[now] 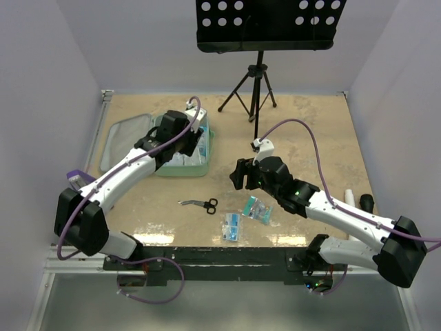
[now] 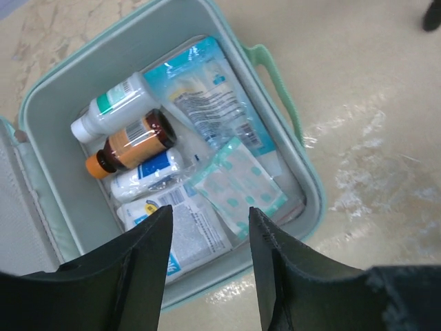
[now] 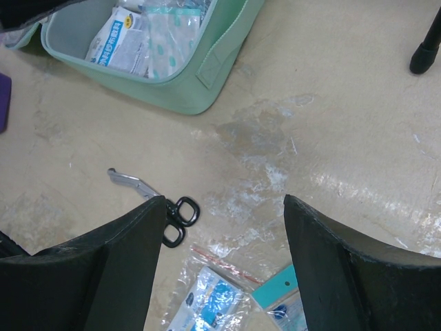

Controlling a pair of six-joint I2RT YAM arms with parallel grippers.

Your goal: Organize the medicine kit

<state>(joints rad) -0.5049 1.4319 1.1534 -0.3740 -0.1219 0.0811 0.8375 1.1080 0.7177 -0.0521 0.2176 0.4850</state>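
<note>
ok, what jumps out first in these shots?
The open mint-green kit at the table's far left is packed with bottles and sachets, the open left tool right above it. Scissors and two packets lie loose near the front, below the open right tool. A black music stand stands at the back.

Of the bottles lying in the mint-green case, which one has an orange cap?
The amber-brown bottle; beside it in the mint-green case, the green-labelled white bottle has a white cap.
</note>
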